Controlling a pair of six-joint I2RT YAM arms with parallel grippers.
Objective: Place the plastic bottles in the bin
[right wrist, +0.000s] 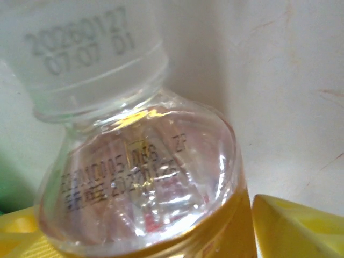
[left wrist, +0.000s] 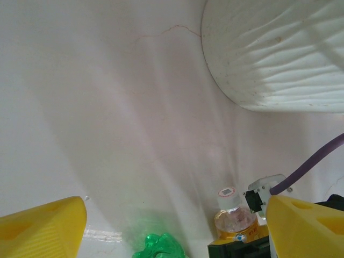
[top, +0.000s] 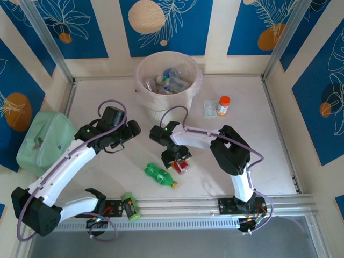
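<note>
Bin: the white ribbed bin (top: 141, 72) stands at the far side of the surface (top: 107, 99). A heap of plastic bottles (top: 167, 81) already lies inside its liner.
Right end effector: my right end effector (top: 176, 159) is lowered over a red-labelled bottle (top: 183, 165) lying mid-surface. The yellow fingers (right wrist: 295, 231) flank its clear shoulder just under the white cap. I cannot tell whether they clamp it or merely bracket it.
Left end effector: my left end effector (top: 131, 131) is spread wide with nothing between its fingers. It hovers over bare surface near the foot of the bin.
Left to do: the red-labelled bottle is not yet lifted. A green bottle (top: 159, 174) lies untouched just beside it, toward the near edge.
Not for the bin: an orange-capped bottle (top: 223, 105) stands right of the bin. A green-and-black cylinder (top: 129, 207) lies by my left base, and a pale green container (top: 45, 141) sits at the left wall.
Progress: I judge the job close to its end, with most bottles binned and two in sight on the surface.
</note>
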